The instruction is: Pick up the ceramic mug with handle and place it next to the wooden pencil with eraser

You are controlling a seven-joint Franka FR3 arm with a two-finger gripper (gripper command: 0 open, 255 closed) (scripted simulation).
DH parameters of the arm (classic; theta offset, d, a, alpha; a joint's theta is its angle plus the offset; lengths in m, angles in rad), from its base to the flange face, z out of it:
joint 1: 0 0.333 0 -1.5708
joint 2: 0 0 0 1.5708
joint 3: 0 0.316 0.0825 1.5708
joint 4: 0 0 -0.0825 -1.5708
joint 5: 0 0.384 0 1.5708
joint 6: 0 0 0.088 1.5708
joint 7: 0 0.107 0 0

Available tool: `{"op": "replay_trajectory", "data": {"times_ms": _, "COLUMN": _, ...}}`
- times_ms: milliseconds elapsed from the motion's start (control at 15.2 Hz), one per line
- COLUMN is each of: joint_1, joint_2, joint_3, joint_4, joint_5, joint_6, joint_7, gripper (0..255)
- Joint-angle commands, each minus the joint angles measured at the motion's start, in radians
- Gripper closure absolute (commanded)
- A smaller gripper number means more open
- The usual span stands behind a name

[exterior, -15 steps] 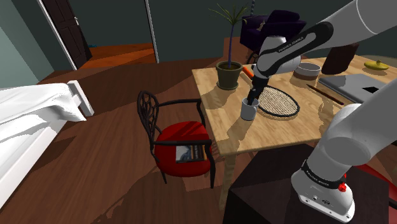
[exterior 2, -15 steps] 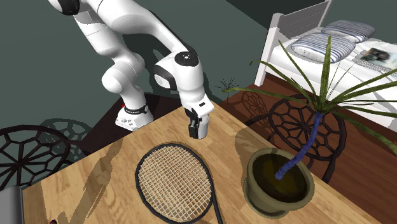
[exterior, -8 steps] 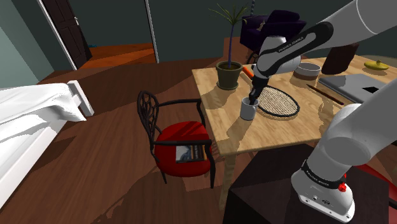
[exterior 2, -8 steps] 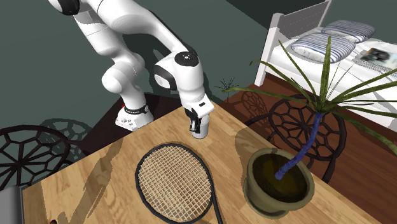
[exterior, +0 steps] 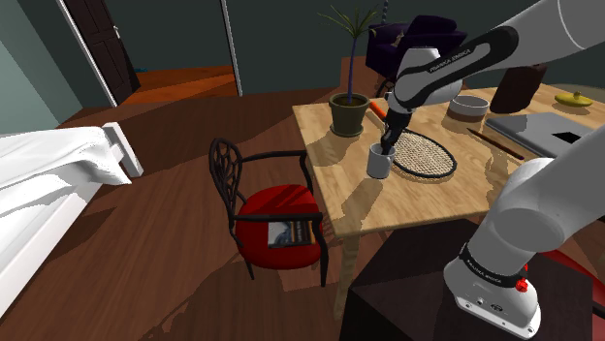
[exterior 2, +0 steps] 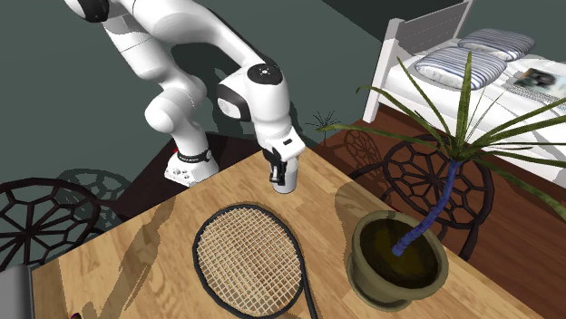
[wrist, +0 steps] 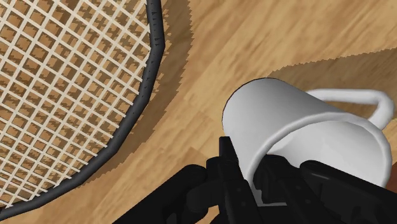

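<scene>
shoulder view behind stand point(exterior: 393, 295), second opposite, wrist over mug point(wrist: 312, 137)

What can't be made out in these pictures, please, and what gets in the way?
- Underside of the mug: wrist view, hidden by the mug's own body.
- Handle end of the racket: second exterior view, cut off by the bottom edge.
- Eraser of the pencil: shoulder view, too small to tell.

The mug point(wrist: 305, 137) looks white, smooth and matt. The surface point(wrist: 254, 44) shows warm wood grain. The racket point(wrist: 150, 70) has a dark matt frame and pale woven strings. The fingers point(wrist: 233, 170) are matt black.
</scene>
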Motion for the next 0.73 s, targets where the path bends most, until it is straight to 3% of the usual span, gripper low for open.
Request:
{"op": "replay_trajectory", "data": {"times_ms": 0, "joint_1": -0.001, "joint_2": -0.015, "joint_3": 0.006, "joint_4": 0.018, "joint_5": -0.003, "joint_6": -0.033, "joint_7": 0.007, "gripper": 255}}
{"op": "replay_trajectory", "data": {"times_ms": 660, "joint_1": -0.009, "joint_2": -0.087, "joint_3": 0.031, "joint_4": 0.102, "joint_5": -0.015, "joint_6": -0.187, "joint_7": 0.032, "gripper": 255}}
